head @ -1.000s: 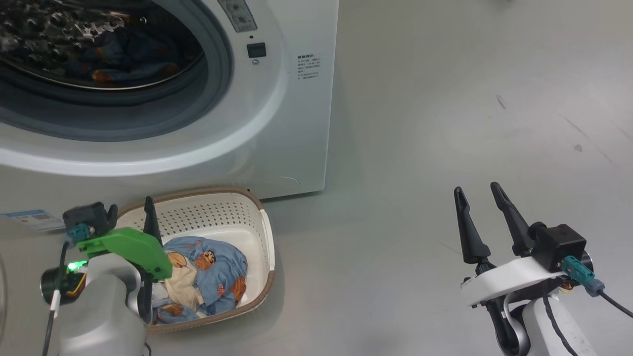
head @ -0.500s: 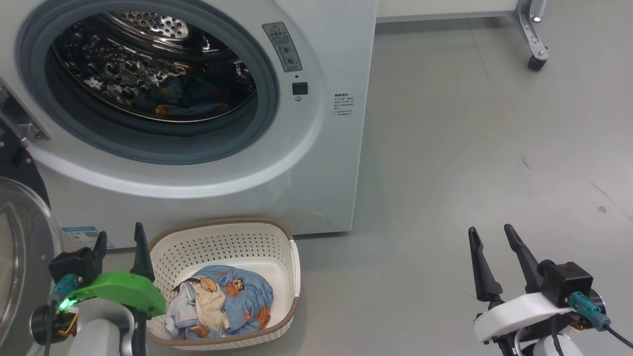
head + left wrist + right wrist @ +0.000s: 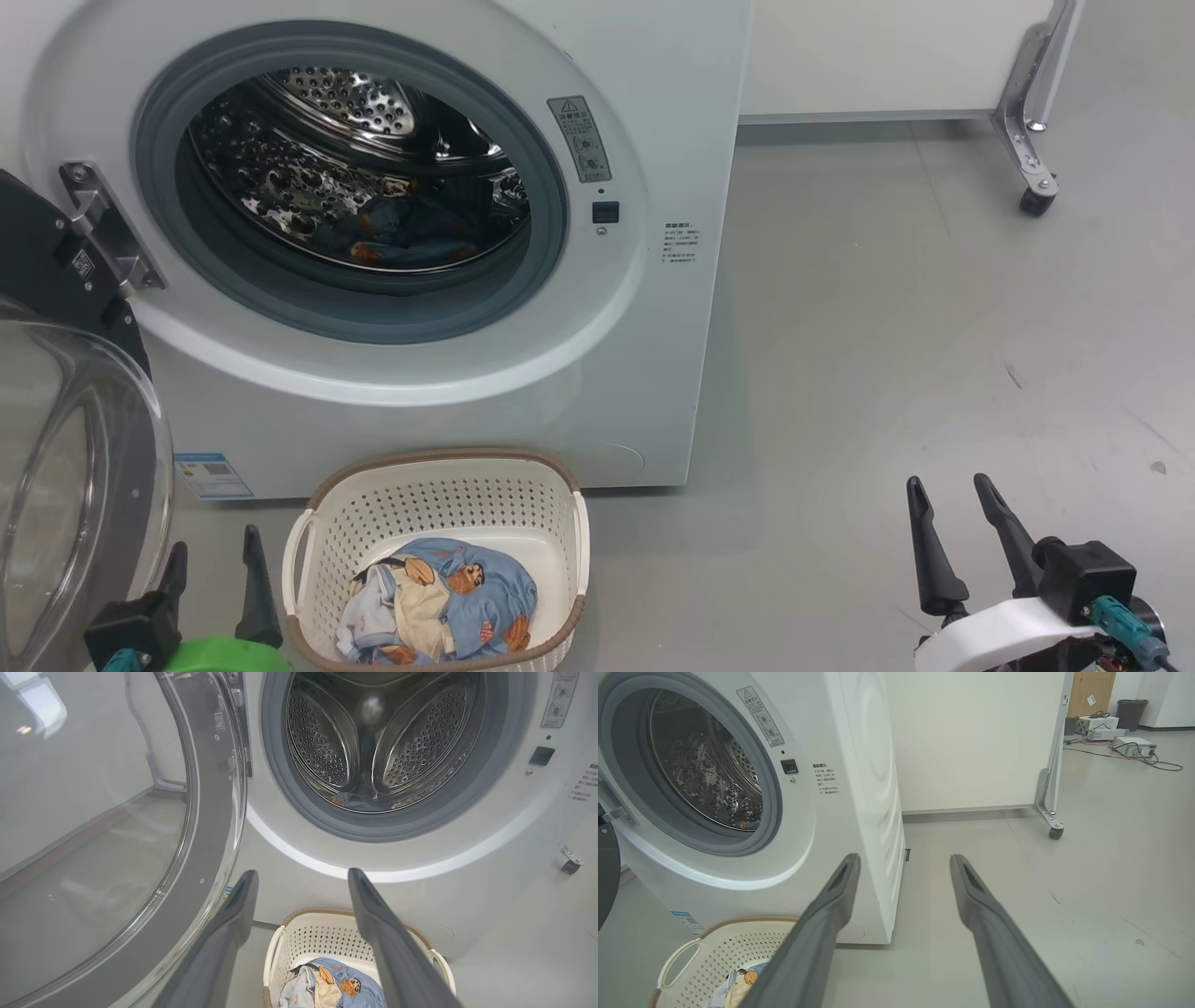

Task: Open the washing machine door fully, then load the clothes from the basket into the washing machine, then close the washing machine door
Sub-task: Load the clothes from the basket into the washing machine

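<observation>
The washing machine (image 3: 653,373) stands with its door (image 3: 56,467) swung wide to the left, glass dome facing me. A blue and orange piece of clothes (image 3: 411,233) lies inside the steel drum. In front, the cream basket (image 3: 439,495) holds a small bundle of light blue clothes (image 3: 448,602). My left gripper (image 3: 214,543) is open just left of the basket, below the door. The left wrist view has that gripper (image 3: 302,873) above the basket (image 3: 327,938), facing the drum. My right gripper (image 3: 948,483) hangs open over bare floor, far right of the basket.
A white panel on a castor leg (image 3: 1036,201) stands behind the machine at the right. Grey floor (image 3: 887,373) stretches right of the machine. Boxes and cables (image 3: 1134,744) lie far back in the right wrist view.
The head camera has lifted, so the whole drum opening, hinge and door now show and the basket sits lower in the picture. Both grippers stay open and empty.
</observation>
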Robot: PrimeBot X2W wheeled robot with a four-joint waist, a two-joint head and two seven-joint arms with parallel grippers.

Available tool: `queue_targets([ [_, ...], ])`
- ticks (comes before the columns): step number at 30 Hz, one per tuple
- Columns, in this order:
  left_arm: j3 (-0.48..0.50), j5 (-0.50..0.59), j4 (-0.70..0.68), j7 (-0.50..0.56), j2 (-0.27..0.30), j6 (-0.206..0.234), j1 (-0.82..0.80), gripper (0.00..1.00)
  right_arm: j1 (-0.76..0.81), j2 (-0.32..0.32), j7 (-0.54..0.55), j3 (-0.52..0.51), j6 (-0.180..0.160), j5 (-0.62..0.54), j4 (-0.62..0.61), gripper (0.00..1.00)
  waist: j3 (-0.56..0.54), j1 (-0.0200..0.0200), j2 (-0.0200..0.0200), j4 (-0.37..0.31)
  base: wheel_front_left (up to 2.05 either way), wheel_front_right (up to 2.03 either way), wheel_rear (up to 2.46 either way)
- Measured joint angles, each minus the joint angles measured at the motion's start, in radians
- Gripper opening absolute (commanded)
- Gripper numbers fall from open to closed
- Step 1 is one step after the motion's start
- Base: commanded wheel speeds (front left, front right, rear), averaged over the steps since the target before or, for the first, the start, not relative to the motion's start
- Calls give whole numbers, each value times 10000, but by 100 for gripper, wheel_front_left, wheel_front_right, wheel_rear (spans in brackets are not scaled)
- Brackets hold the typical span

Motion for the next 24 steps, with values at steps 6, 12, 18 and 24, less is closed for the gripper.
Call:
queue_targets([
  [6,63,2,-759,0,0,36,595,100,42,4,0,-36,59,-65,-56,100,-71,0,0,-25,0,0,0],
  [12,8,2,-1319,0,0,36,1093,100,44,6,0,-25,61,-88,-121,100,-111,0,0,-107,0,0,0],
  [18,-94,2,-1695,0,2,40,1529,100,52,6,0,0,61,-151,-174,100,-107,0,0,-228,0,0,0],
  [24,-171,-2,-2031,0,6,88,1808,100,89,6,0,4,63,-151,-203,100,-73,0,0,-353,0,0,0],
])
